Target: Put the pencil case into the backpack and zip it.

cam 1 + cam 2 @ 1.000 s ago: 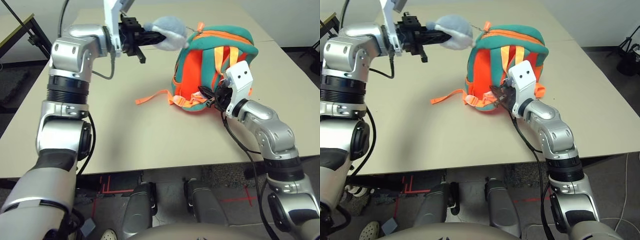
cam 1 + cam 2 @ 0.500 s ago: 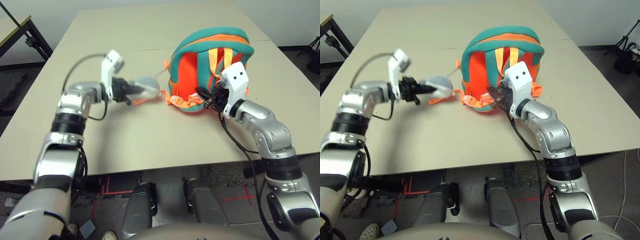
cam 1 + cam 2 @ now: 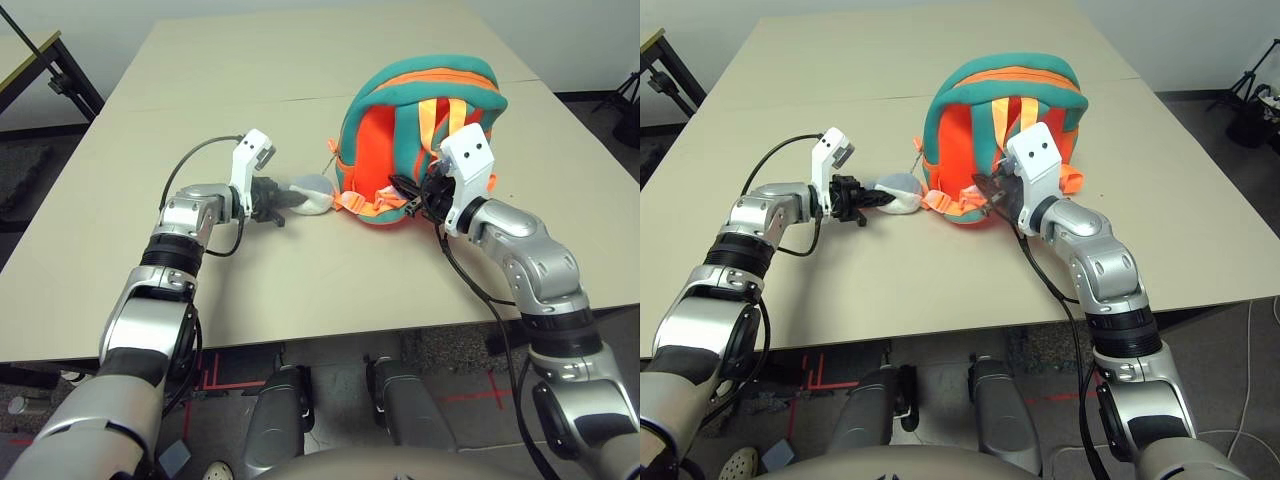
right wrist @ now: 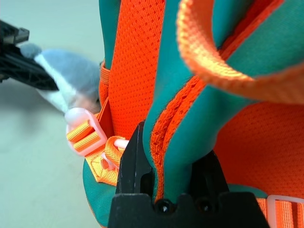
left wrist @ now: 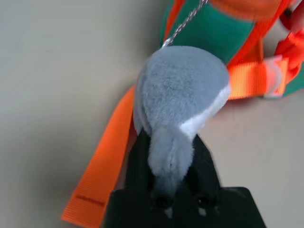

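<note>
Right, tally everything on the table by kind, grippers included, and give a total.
Backpack: 1
Plush toy: 1
Grippers: 2, left gripper shut on the plush toy, right gripper shut on the backpack's edge
Pencil case: 0 in view
Total: 4

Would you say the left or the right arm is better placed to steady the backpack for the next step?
The right, probably. The right gripper is already shut on a teal-and-orange edge of the backpack, low on its strap side. The left gripper is shut on the plush toy, lying on the table beside the backpack.
</note>
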